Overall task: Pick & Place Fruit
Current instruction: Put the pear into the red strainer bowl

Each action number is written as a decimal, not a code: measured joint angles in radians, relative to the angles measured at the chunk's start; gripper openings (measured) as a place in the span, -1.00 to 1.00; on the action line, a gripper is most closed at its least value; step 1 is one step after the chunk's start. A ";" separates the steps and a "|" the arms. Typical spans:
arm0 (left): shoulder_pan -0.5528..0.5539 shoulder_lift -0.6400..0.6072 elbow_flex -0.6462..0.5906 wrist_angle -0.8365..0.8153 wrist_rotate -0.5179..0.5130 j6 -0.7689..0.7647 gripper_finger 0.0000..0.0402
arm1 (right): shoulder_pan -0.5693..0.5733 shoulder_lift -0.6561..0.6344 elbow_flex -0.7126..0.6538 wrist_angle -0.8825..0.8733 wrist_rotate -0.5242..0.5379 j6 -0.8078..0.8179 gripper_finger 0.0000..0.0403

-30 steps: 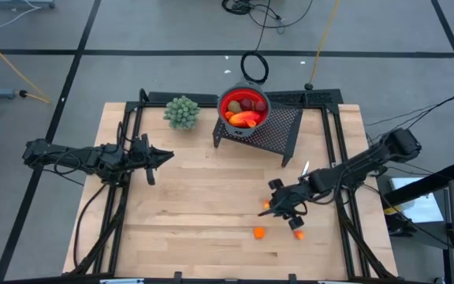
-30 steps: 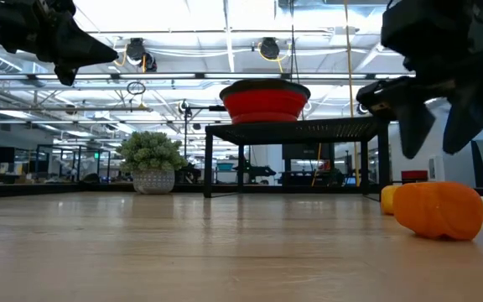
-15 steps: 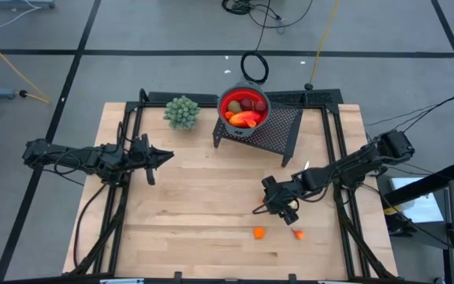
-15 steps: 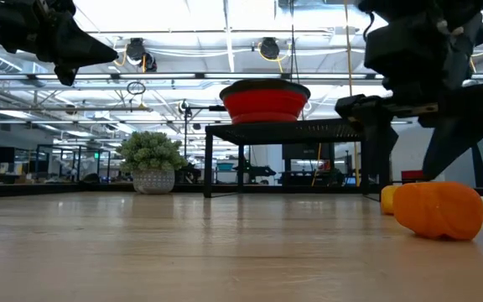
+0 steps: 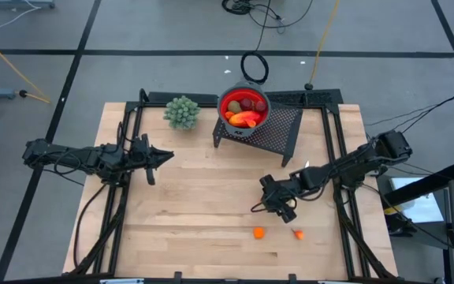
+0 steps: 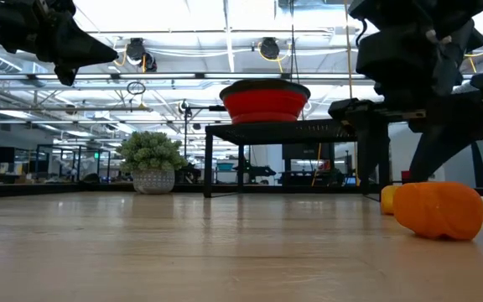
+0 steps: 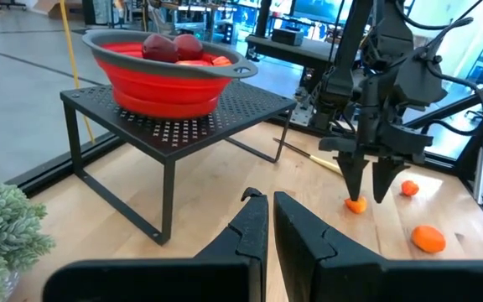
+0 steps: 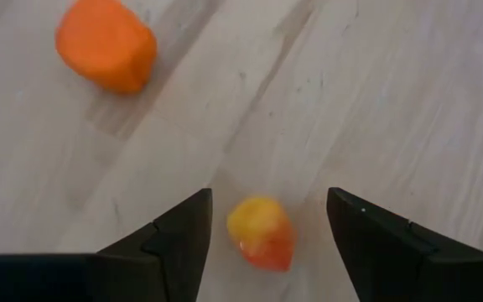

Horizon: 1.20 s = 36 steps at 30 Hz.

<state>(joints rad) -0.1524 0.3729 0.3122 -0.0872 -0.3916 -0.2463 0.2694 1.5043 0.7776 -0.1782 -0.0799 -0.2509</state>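
You are looking at a pale wooden table point(image 5: 203, 205) with a black mesh stand point(image 5: 278, 130) at its far edge. A red bowl point(image 5: 243, 108) sits on top of that stand. Just beside the stand, toward the left arm's side, sits a green bushy plant point(image 5: 182, 111).

The bowl already holds part of the fruit: a longer red-orange piece point(image 5: 244, 119), an olive-brown oval, and dark-red round pieces point(image 7: 174, 46) that rise above the rim in the left wrist view.

Three small pieces lie loose on the table near the front edge. The orange chunk point(image 5: 258, 233) is blunt and rounded with a matte skin. A smaller orange-red bit point(image 5: 298, 234) lies near it, toward the right arm's side. The third, a yellow-and-red piece point(image 8: 261, 231), is the smallest, yellow at one end and shading to red at the other.

Your right gripper point(image 5: 268, 207) is low over the table with its fingers spread wide, and the yellow-and-red piece lies between them without being touched. It grips nothing.

Your left gripper point(image 5: 164, 155) hangs above the table's left side, well apart from the fruit, fingers pressed together and empty.
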 joint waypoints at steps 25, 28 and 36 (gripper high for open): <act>0.000 0.073 0.000 0.000 0.000 0.000 -0.89 | -0.015 0.064 0.000 -0.034 0.000 -0.083 0.12; 0.000 0.103 0.000 0.000 0.000 -0.001 -0.89 | -0.015 0.064 0.000 -0.035 0.000 -0.083 0.12; 0.000 0.153 0.000 0.003 0.000 -0.003 -0.89 | -0.015 0.064 0.000 -0.034 0.000 -0.083 0.07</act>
<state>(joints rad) -0.1523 0.5255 0.3122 -0.0837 -0.3916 -0.2493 0.2546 1.5688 0.7776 -0.2123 -0.0803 -0.3344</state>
